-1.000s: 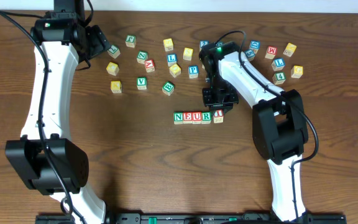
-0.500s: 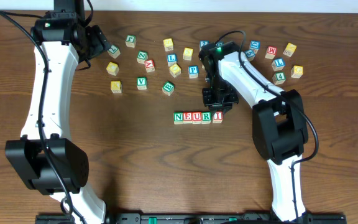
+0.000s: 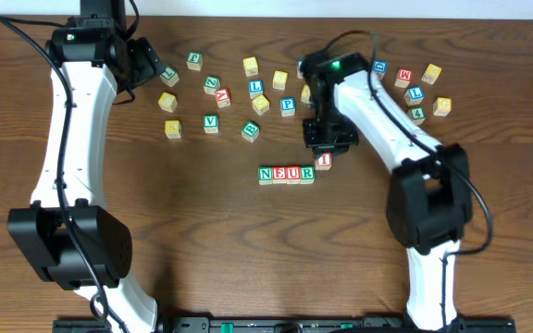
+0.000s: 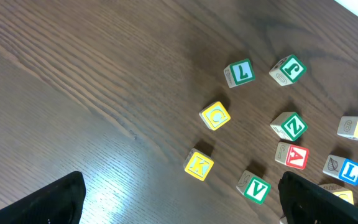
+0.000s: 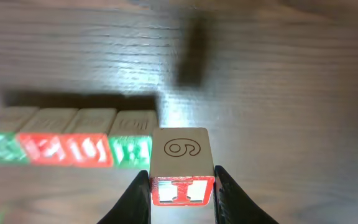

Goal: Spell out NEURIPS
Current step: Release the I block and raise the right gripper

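Wood I cube pinched at the right end of the row

Right gripper (image 5: 182, 190) is clamped on the I cube (image 5: 180, 149) by two opposite side faces, just right of the N-E-U-R row (image 3: 285, 174) and slightly far of its line (whether it touches the row I cannot tell). It looks light, stiff and smooth-faced, so it could twist or slip in a shallow pinch; flat opposite sides, centred, seem the best hold. Left gripper (image 3: 146, 63) hangs wide open, holding nothing, beside the loose cubes (image 3: 211, 123) far left. P (image 3: 288, 105) sits in that far scatter.
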`<state>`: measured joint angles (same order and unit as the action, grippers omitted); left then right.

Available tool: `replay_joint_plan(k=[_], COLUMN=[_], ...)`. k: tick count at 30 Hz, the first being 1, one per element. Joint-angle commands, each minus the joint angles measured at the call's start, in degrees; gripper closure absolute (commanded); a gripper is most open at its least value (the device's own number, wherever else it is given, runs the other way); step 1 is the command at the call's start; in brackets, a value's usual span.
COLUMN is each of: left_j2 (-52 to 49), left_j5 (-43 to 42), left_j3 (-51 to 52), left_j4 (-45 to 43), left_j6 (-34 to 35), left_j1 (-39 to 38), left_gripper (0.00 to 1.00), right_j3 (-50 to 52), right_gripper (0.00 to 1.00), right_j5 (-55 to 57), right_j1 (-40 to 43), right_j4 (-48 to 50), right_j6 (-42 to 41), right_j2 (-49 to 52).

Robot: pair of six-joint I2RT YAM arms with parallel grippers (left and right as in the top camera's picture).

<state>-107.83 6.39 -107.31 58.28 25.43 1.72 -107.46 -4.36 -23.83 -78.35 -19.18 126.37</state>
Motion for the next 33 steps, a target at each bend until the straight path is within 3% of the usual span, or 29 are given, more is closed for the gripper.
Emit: replay_joint_plan(k=[1,10,18,33], left_j2=[-0.52,-0.52,-0.52,-0.52], left_j5=[0.72,0.74,0.74,0.72], left_j3=[0.22,0.22,0.22,0.22], left_j4=[0.15,0.15,0.15,0.15], left_j6=[-0.33,-0.33,-0.33,-0.33], left_j1=[0.09,0.09,0.09,0.09], left_gripper=[0.03,0.02,0.02,0.02], right_j3=[-1.68,0.48,8.85,15.50], right_gripper=[0.76,0.74,0.76,0.77], right_j5=[-0.28,-0.26,-0.37,2.40], right_j1=[1.60,3.50,3.50,-0.42], right_j4=[-0.96,-1.64,5.38,13.25], right_j6=[-0.04,-0.02,-0.07,-0.07], right_j2=[-5.42,-5.75,-5.73,-5.73])
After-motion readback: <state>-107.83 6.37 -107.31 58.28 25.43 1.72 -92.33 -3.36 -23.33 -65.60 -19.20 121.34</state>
